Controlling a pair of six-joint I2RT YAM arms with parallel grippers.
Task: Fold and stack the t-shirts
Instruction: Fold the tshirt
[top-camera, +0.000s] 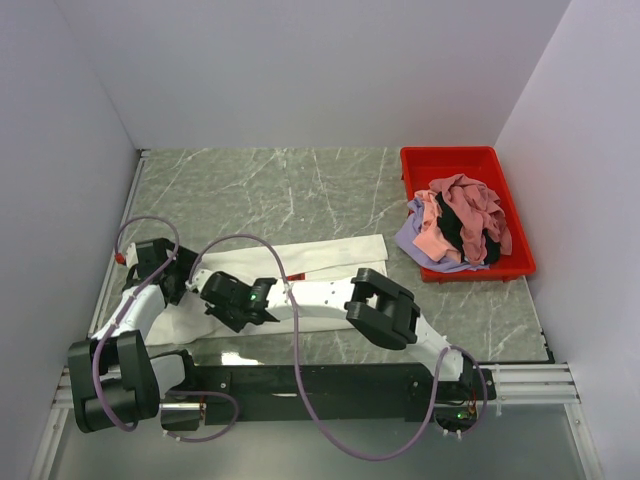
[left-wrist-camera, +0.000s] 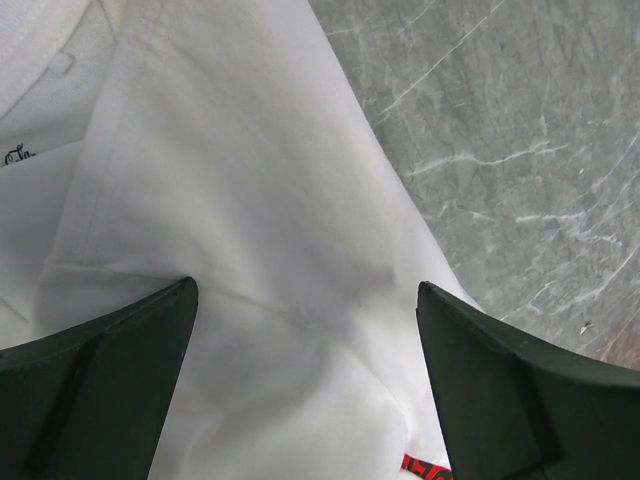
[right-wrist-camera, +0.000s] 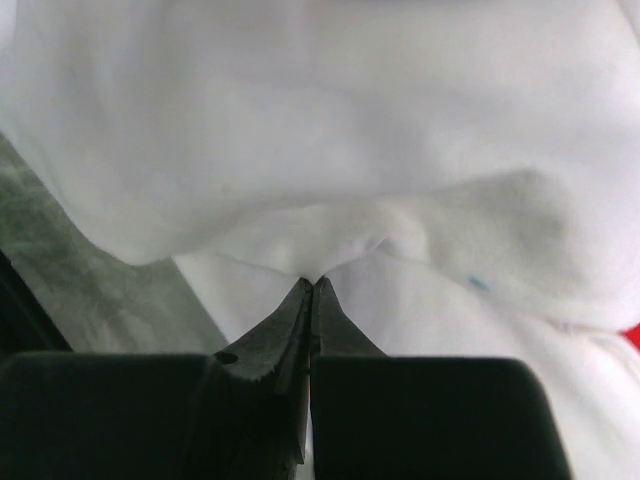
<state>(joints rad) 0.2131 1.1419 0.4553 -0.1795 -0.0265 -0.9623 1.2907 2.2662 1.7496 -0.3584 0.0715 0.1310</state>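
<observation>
White t-shirt (right-wrist-camera: 350, 130) inside right tool (right-wrist-camera: 313, 284)

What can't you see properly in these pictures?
Top view: the arms cover the near part of the white shirt.
Left wrist view: the shirt's red print is cut off by the bottom edge.
Top view: the clothes heaped in the red bin are too tangled to count.

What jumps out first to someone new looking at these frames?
The red bin at far right, heaped with crumpled pink and lavender tees, pops first. Then the white t-shirt laid out near centre: the right gripper is shut, pinching its cloth, while the left gripper hovers open over it.
</observation>
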